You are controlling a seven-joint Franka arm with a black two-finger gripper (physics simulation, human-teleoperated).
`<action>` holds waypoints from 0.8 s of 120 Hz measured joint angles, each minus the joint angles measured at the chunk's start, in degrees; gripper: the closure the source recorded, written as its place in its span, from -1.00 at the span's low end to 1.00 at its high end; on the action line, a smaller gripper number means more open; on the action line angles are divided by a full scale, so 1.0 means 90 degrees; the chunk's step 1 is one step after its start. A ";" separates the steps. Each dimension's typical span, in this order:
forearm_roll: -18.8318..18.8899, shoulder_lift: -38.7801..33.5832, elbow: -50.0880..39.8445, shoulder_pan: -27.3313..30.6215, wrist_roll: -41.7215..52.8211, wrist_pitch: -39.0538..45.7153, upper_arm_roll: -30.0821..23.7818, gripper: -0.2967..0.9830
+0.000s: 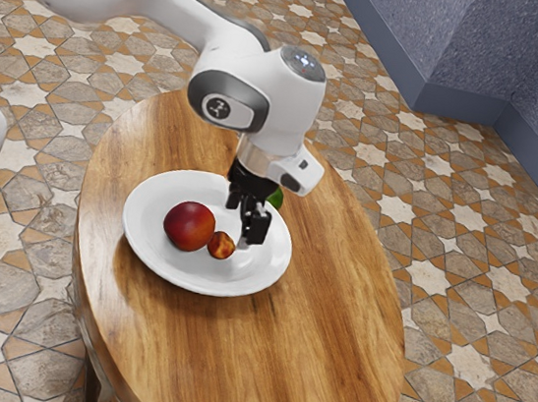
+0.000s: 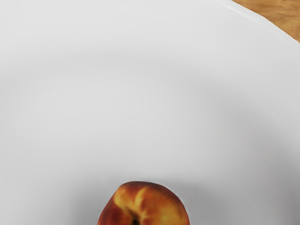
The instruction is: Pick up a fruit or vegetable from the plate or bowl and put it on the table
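At two o'clock over the white plate (image 1: 148, 248), as the exterior view shows it, the end effector (image 1: 243, 221) hangs with its fingers spread apart. A small red-and-yellow fruit (image 1: 221, 245) sits on the plate at four o'clock from its middle, beside a large red fruit (image 1: 189, 226) at nine o'clock.

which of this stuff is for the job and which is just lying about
For the job:
plate
large red fruit and small fruit, either a candidate
table, the destination
gripper

Apparently just about:
green thing, partly hidden; can't tell whether it's on the plate
tiled floor
wall
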 joint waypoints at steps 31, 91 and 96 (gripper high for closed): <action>-0.0132 0.0133 0.0007 -0.0106 0.0063 0.0210 -0.0037 -0.54; -0.0143 0.0280 0.0020 -0.0108 0.0393 0.0293 0.0167 -0.54; -0.0144 0.0310 0.0020 -0.0107 0.0424 0.0297 0.0182 -0.54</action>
